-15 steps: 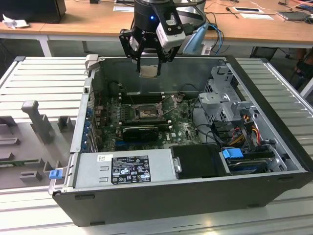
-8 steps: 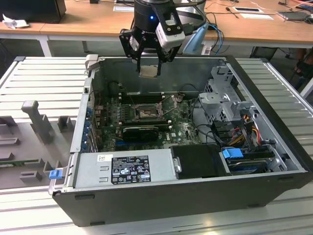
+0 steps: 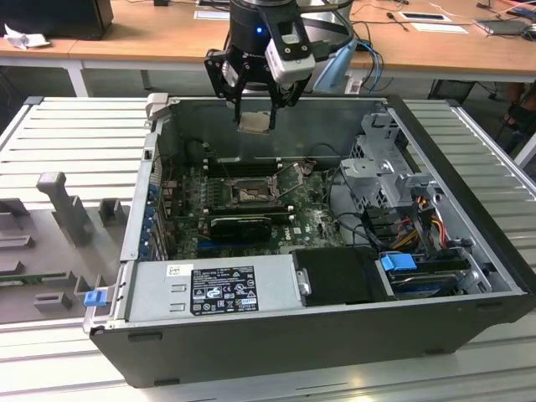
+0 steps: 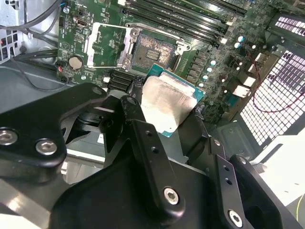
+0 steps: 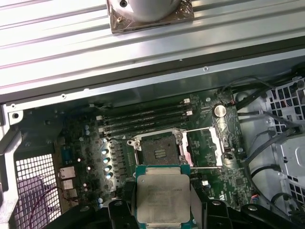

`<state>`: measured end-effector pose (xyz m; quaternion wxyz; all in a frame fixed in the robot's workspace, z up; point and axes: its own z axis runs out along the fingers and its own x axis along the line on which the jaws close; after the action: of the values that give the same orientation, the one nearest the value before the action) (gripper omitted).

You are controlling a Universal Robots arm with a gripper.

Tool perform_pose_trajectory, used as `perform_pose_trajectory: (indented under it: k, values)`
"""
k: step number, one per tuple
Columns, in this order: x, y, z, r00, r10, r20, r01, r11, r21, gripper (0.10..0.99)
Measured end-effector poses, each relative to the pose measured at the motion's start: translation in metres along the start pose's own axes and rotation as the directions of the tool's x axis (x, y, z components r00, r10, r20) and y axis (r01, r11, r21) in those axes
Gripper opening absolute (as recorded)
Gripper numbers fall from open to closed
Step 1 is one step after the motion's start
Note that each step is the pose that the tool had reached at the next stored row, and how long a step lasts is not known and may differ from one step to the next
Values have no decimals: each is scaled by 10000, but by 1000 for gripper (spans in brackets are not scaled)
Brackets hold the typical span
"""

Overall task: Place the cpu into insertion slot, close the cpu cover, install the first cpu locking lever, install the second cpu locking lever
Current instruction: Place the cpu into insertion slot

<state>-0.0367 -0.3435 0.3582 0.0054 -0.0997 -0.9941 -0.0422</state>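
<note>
One cpu (image 5: pixel 162 198) we're holding aloft, gripper (image 3: pixel 254 119) jaws clenching its edges, well above the insertion slot (image 5: pixel 159 151), cpu cover (image 5: pixel 187 151) lying open.

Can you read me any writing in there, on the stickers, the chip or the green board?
Black sticker on the grey metal box: white print and symbols, too small to read.
White sticker beside it: too small to read.
cpu held in the hand: faint marks on its face, not legible.
Green circuit board: tiny white print, not legible.
Nothing can be quoted.
</note>
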Motion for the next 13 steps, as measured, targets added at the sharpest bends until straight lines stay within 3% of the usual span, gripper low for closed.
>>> perform_pose_trajectory:
  k: [13]
  values:
    - [0, 0, 2, 9985, 541, 45, -541, 9985, -13, 541]
